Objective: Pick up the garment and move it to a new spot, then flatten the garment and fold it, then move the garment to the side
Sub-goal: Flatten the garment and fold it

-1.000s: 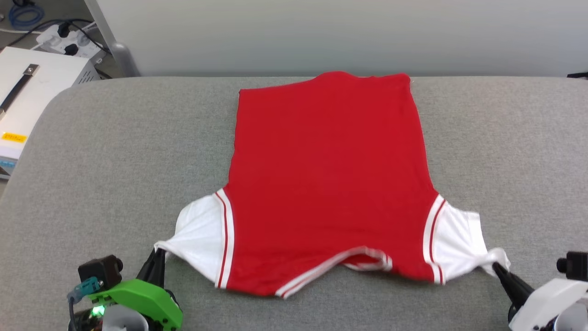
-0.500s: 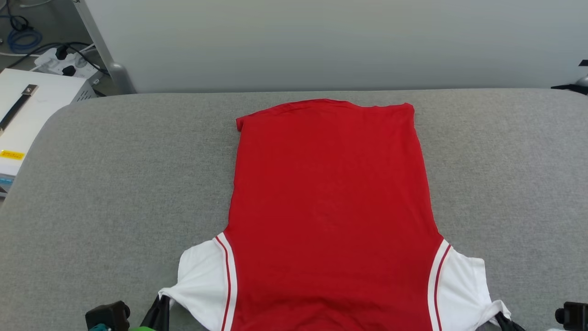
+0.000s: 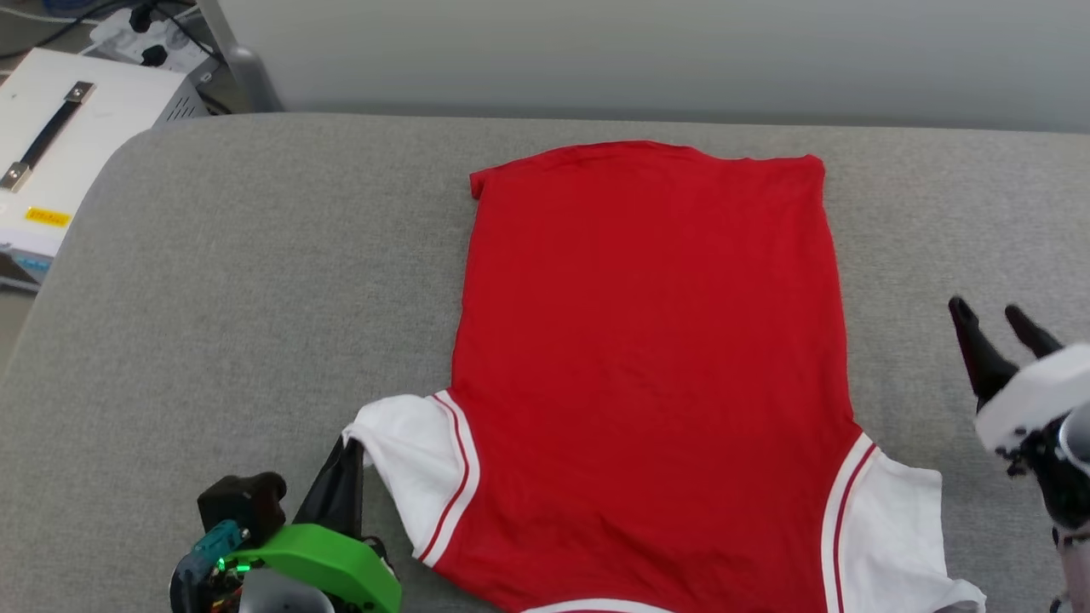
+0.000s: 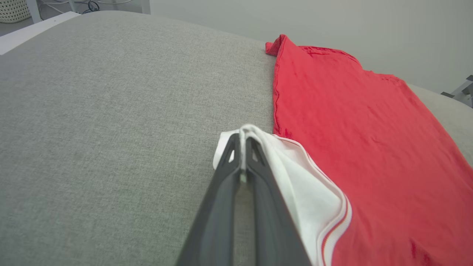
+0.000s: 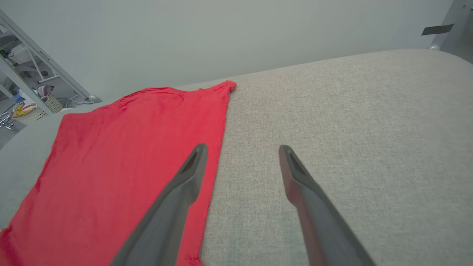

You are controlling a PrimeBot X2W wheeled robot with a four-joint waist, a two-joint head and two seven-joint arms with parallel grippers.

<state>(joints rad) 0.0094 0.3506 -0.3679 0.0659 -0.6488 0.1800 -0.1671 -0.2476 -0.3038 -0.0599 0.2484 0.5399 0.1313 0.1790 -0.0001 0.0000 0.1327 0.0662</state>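
The garment (image 3: 651,366) lies flat on the grey padded table (image 3: 238,281), plain red side up, hem toward the far edge and white sleeves toward me. My left gripper (image 3: 347,451) is shut on the tip of the white left sleeve (image 4: 244,135), which bunches around its fingertips in the left wrist view. My right gripper (image 3: 992,319) stands open with nothing between its fingers, raised above bare table right of the garment's body (image 5: 111,162). The white right sleeve (image 3: 894,528) lies loose near the bottom edge of the head view.
A white equipment box (image 3: 60,145) with a black handle stands off the table's far left corner, with a power strip and cables (image 3: 145,25) behind it. A pale wall runs behind the table. Shelving and a basket (image 5: 26,111) show far left in the right wrist view.
My right gripper has let go of the white right sleeve, opened, and moved up and away from it along the garment's right side. The head camera has shifted. The left gripper still grips its sleeve.
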